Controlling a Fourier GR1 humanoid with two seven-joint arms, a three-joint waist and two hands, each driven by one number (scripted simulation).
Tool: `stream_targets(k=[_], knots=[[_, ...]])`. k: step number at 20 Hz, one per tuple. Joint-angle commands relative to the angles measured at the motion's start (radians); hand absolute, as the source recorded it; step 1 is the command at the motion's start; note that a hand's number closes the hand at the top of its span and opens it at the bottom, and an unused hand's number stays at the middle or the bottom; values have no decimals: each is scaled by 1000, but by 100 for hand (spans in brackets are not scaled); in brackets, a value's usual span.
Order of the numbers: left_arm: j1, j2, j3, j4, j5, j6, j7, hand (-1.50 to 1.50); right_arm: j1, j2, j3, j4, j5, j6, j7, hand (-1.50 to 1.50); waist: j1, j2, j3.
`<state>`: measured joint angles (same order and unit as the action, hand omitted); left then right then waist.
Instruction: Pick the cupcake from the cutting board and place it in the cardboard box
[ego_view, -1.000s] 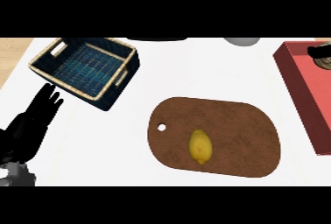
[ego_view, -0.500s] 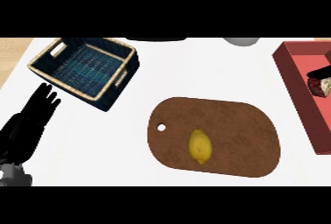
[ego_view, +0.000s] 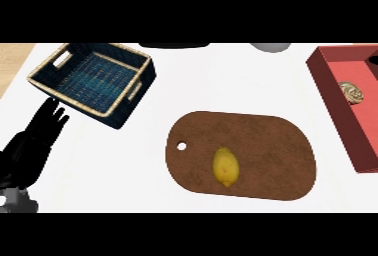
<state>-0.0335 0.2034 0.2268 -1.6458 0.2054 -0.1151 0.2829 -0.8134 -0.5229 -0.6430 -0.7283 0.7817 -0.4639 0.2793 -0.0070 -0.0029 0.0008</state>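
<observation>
Cupcake (ego_view: 353, 93) now sits in the red box (ego_view: 334, 107), worktop's right edge. Our right hand's almost gone from view, left hand (ego_view: 37, 137) rests open. Looks done.

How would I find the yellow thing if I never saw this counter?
Find the brown oval cutting board in the middle of the white counter. The lemon lies alone on it, bright yellow with pointed ends.
</observation>
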Motion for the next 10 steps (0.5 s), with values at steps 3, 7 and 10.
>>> stream_targets(k=[3, 7, 10], knots=[[35, 17, 39, 49, 27, -44, -51, 0, 167, 5, -80, -208, -154, 23, -36, -150, -15, -4, -2], [23, -13, -14, -10, -28, 1, -18, 0, 275, 31, -99, -392, -240, 62, 2, -150, -6, -2, -1], [-3, 9, 7, 9, -10, -13, -13, 0, 351, -45, -140, -499, -326, 215, 48, -150, -10, -2, -2]])
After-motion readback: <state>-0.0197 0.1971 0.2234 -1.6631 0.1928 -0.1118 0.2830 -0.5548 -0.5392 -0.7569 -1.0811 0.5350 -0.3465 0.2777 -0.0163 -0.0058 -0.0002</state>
